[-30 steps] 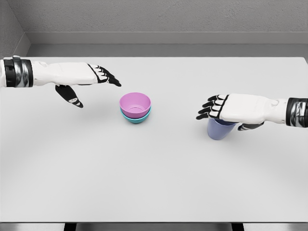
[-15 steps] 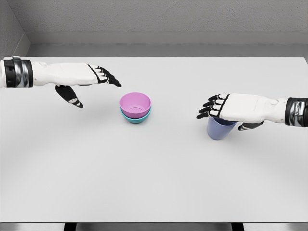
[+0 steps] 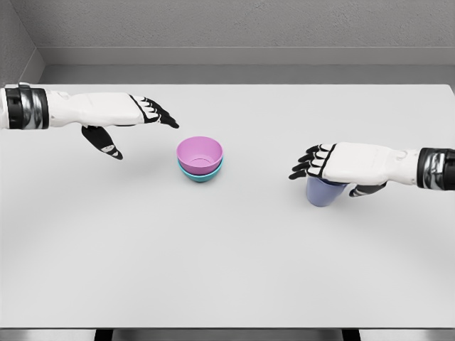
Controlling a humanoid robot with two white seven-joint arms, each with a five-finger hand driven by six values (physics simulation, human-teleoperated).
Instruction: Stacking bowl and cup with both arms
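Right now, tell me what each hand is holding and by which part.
The right hand is open over the purple cup's rim, not yet gripping it. The left hand is open, holding nothing, left of the stacked bowls.

A wide white table [image 3: 227,270] fills most of the head view, its top smooth and evenly lit with only soft shadows. Beyond its far edge runs a strip of grey floor [image 3: 242,74], meeting a rough grey back wall [image 3: 242,25] at a pale baseboard [image 3: 242,55]. A second grey wall [image 3: 14,39] closes the left corner.
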